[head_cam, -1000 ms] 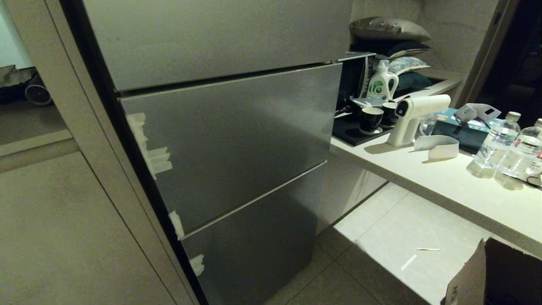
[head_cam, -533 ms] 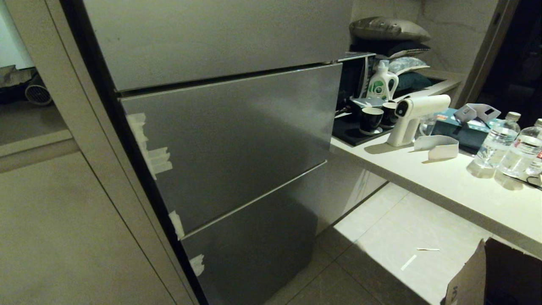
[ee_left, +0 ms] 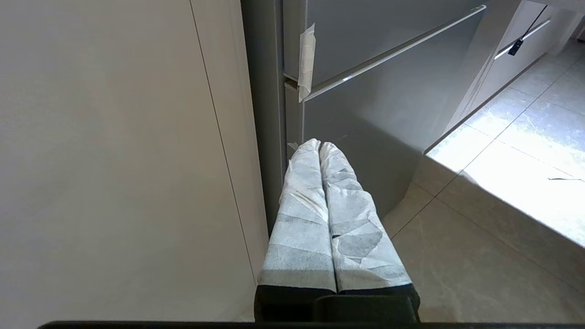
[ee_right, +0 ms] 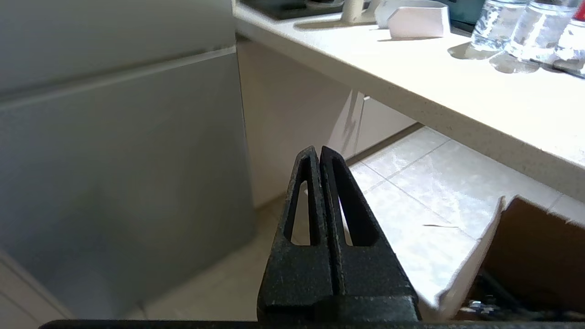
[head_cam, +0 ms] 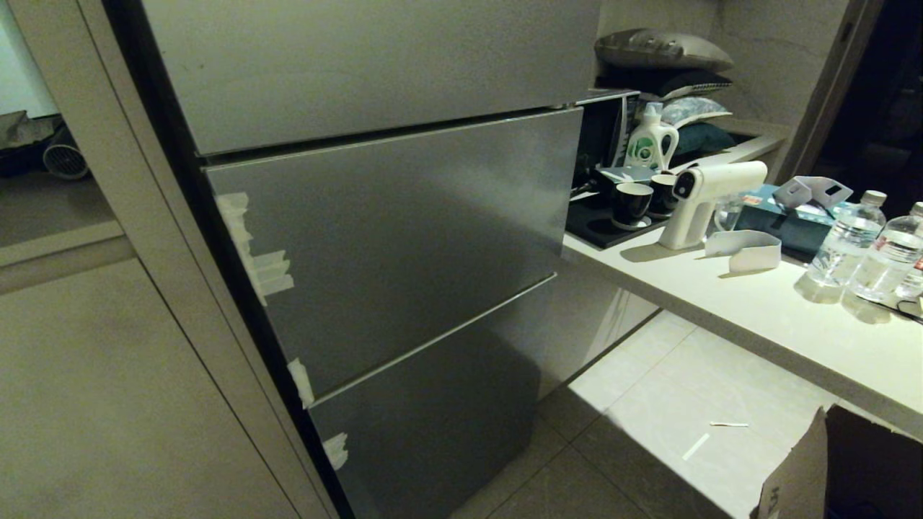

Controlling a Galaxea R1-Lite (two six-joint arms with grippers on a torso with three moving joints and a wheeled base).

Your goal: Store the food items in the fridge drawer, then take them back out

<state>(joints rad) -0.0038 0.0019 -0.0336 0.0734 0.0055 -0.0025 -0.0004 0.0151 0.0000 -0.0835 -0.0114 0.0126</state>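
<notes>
A: Nearest the viewer, what do the two wrist views show?

B: The left gripper [ee_left: 319, 145], its fingers [ee_left: 301, 214] wrapped in pale paper tape, is pressed together and holds nothing. It hangs low before the bottom steel panel [ee_left: 379, 132] of the fridge, close to the hinge side, where a tape scrap [ee_left: 305, 59] bridges two panels. The right gripper [ee_right: 316, 153], of bare black plastic, is likewise closed on nothing. It hangs over the tiled floor [ee_right: 411, 183], with a cardboard box [ee_right: 539, 246] beside it.

A: And the middle ground, from the head view?

B: Neither arm appears there. Three grey steel door panels stand closed, one above another: the middle panel [head_cam: 404, 238] carries whitish tape scraps [head_cam: 263, 267] along its left edge. The fridge drawer and the food item cannot be seen in any view (all fronts are shut).

A: Farther back?

B: To the right of the fridge runs a pale counter [head_cam: 757, 317]. On it stand a white handheld spray gun [head_cam: 703, 198], two dark cups [head_cam: 634, 204] on a black tray, and three clear water bottles [head_cam: 847, 241]. Behind these are a white and green detergent bottle [head_cam: 651, 140] and a stack of cushions [head_cam: 663, 65]. Two small paper strips [head_cam: 696, 447] lie on the floor below.
</notes>
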